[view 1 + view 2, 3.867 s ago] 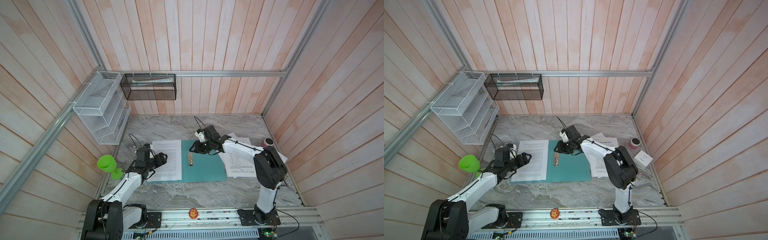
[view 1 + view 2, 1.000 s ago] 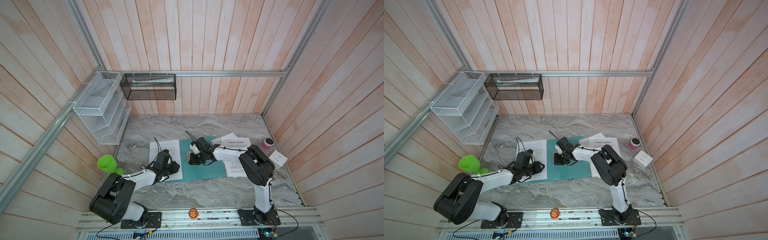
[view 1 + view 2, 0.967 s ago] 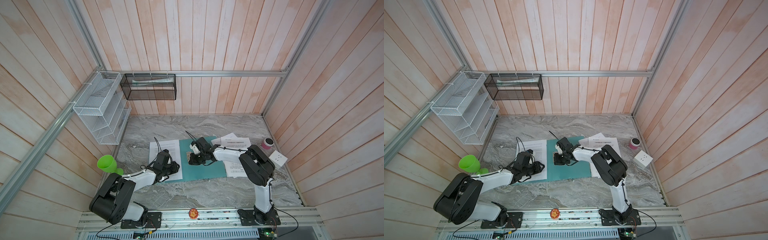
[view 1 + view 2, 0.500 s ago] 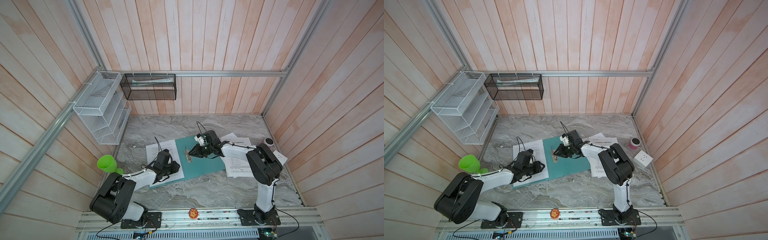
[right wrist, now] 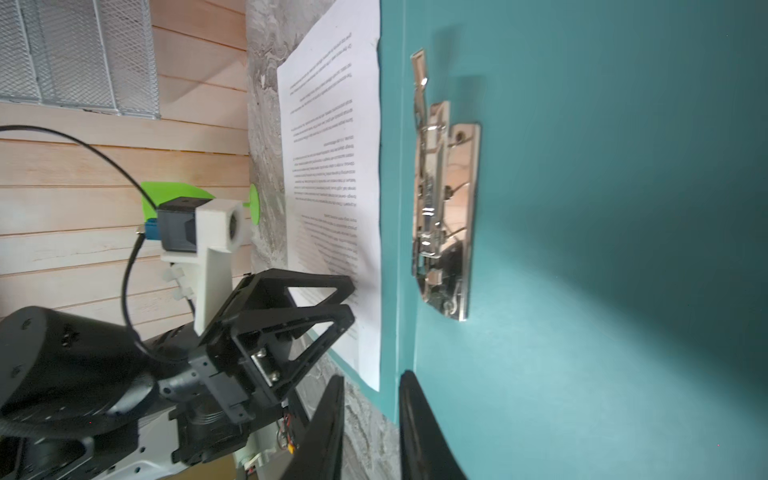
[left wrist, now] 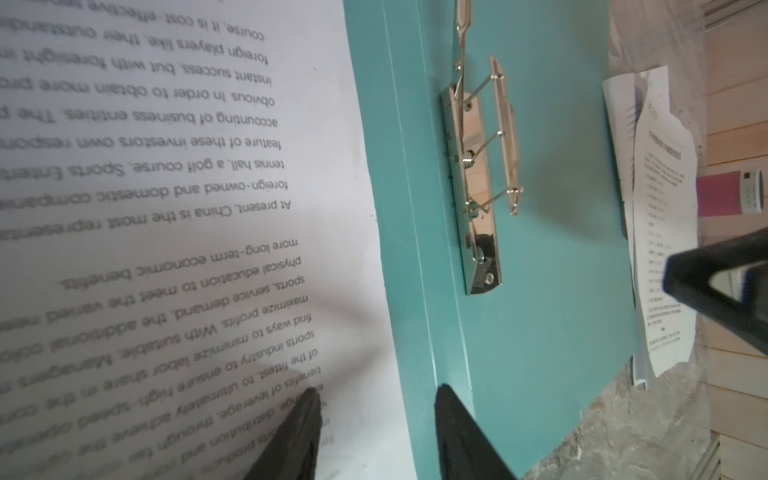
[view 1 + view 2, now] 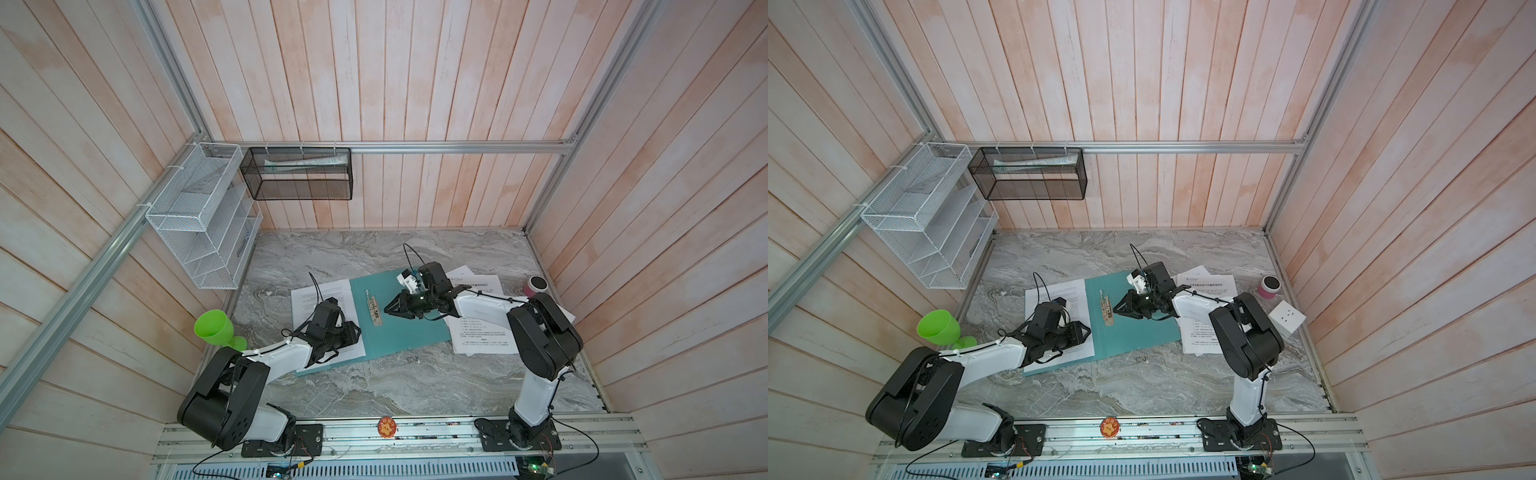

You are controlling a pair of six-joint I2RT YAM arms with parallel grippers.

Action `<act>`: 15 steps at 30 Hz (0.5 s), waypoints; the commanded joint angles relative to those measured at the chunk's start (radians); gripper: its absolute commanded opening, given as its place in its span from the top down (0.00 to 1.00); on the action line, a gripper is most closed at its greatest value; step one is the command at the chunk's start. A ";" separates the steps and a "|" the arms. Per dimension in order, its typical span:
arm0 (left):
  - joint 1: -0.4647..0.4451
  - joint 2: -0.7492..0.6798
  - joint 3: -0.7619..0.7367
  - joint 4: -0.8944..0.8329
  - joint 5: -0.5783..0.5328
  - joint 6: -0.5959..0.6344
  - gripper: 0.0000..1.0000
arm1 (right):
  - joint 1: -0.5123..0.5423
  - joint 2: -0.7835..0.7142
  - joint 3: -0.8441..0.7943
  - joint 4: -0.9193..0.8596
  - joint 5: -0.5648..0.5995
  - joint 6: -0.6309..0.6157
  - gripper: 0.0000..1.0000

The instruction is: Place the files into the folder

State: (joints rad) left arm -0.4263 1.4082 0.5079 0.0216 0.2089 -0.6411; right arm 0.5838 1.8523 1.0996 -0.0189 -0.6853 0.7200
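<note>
The teal folder lies open and skewed on the marble table. Its silver clip has the pressing bar raised. One printed sheet of the files lies on the left cover. More files lie overlapped beside the right cover. My left gripper is open low over that sheet's near corner, one finger over paper and one over the spine. My right gripper hangs just right of the clip, open a little, holding nothing.
A green goblet stands at the table's left edge. A pink cup and a white socket box sit at the right edge. A white wire rack and a black mesh basket hang on the walls.
The folder and its sheet have swung from square to skewed, far end leftwards. My right gripper went from partly open to slightly open beside the clip. My left gripper's jaws have narrowed.
</note>
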 commanded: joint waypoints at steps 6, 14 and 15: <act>0.000 0.006 0.179 -0.239 -0.103 0.101 0.31 | -0.070 -0.050 0.066 -0.209 0.229 -0.178 0.75; -0.101 0.281 0.460 -0.328 -0.238 0.120 0.20 | -0.153 -0.186 -0.029 -0.201 0.243 -0.177 0.75; -0.112 0.316 0.492 -0.338 -0.243 0.117 0.20 | -0.165 -0.204 -0.048 -0.194 0.239 -0.176 0.75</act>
State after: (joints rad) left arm -0.5076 1.6470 0.9421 -0.2401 0.0353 -0.5423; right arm 0.4400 1.6939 1.0939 -0.1890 -0.4686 0.5667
